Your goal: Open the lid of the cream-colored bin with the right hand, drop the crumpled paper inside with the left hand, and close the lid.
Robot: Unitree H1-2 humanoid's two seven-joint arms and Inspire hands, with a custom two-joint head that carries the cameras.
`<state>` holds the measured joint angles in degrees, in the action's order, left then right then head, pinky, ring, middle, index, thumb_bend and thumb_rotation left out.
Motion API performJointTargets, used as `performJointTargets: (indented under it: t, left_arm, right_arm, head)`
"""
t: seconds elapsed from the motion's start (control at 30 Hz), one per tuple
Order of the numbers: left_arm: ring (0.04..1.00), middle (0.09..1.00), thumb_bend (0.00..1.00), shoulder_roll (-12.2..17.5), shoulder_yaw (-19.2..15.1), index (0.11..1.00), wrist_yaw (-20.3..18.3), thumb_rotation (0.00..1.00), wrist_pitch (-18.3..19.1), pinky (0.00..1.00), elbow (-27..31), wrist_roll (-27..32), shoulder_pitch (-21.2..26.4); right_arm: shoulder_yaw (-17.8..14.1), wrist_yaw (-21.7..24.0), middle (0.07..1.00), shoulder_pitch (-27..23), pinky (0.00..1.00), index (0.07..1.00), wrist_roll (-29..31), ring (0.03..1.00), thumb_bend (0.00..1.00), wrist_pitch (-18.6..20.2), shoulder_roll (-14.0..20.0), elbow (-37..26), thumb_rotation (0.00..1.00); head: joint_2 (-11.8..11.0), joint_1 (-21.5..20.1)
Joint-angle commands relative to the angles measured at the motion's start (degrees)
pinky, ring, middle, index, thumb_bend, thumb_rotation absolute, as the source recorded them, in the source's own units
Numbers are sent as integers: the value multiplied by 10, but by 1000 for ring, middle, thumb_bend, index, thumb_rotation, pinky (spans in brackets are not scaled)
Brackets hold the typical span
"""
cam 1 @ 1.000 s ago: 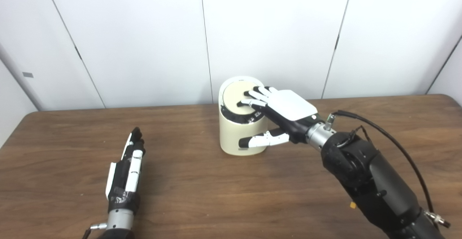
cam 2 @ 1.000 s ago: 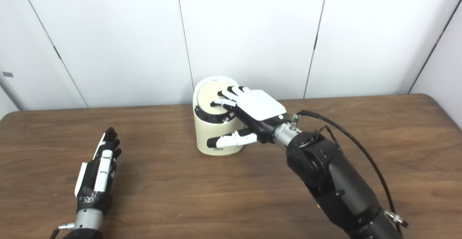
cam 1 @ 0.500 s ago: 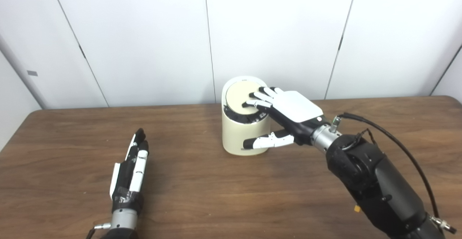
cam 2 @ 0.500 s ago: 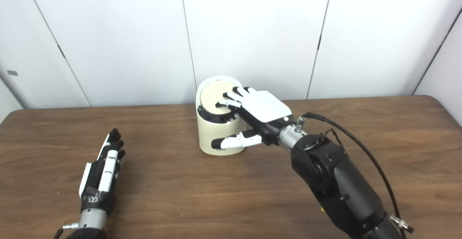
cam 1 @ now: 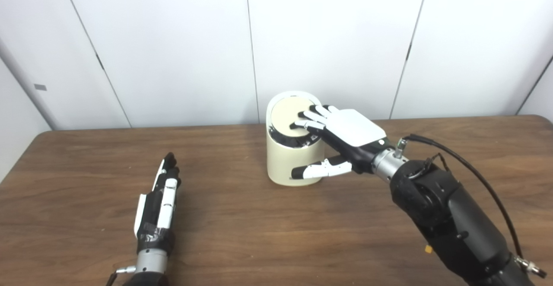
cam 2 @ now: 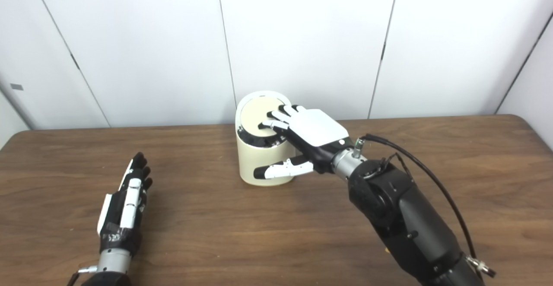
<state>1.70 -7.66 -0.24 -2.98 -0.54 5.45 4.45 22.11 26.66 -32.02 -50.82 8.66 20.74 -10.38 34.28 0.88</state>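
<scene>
The cream-colored bin (cam 1: 295, 158) is standing upright near the far edge of the table (cam 1: 268, 230), with its round lid (cam 1: 288, 116) lying flat in the dark rim, apparently down. The right robot hand (cam 1: 341, 137) is resting its spread fingers (cam 1: 309, 119) on the right part of the lid, while the thumb is reaching along the bin's front wall; it is gripping nothing, only touching. The left robot hand (cam 1: 157, 204) is held above the table well apart from the bin, fingers straight and close together, holding nothing. No crumpled paper is showing in either view, so whether it is already inside cannot be told.

Judging from this, the step in hand is working the lid by pressing. Doing it well calls for pressing straight down, keeping the thumb bracing the wall so the light bin is not sliding or tipping toward the wall behind.
</scene>
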Motion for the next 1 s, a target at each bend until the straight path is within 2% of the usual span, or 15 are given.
performJointTargets:
  t: [0.0,0.2,0.37,0.6,0.97]
  left_arm:
    - [1000,1000,471,-26,8,1000,1,874,-14,1000,-11,18,-18]
    - [1000,1000,467,-26,8,1000,4,915,-16,999,-5,11,-19]
    - [1000,1000,477,-25,6,1000,2,898,-20,998,-11,15,-18]
    - [1000,1000,469,-24,7,1000,3,889,-12,1000,-6,11,-18]
    - [1000,1000,429,-23,5,1000,-8,789,-8,1000,-14,28,-17]
  right_arm:
    - [5,30,934,-14,1000,836,-15,1000,722,9,13,6,1000]
    - [11,61,908,-16,1000,809,-34,1000,734,22,17,7,1000]
    - [7,65,921,-16,1000,833,-40,1000,732,23,14,6,1000]
    - [-24,5,952,-8,1000,887,-12,1000,696,7,-2,-3,1000]
    - [-77,-84,999,-7,1000,989,22,1000,623,-7,-31,-7,1000]
  head:
    - [1,1]
    - [3,2]
    - [4,3]
    - [4,2]
    - [2,0]
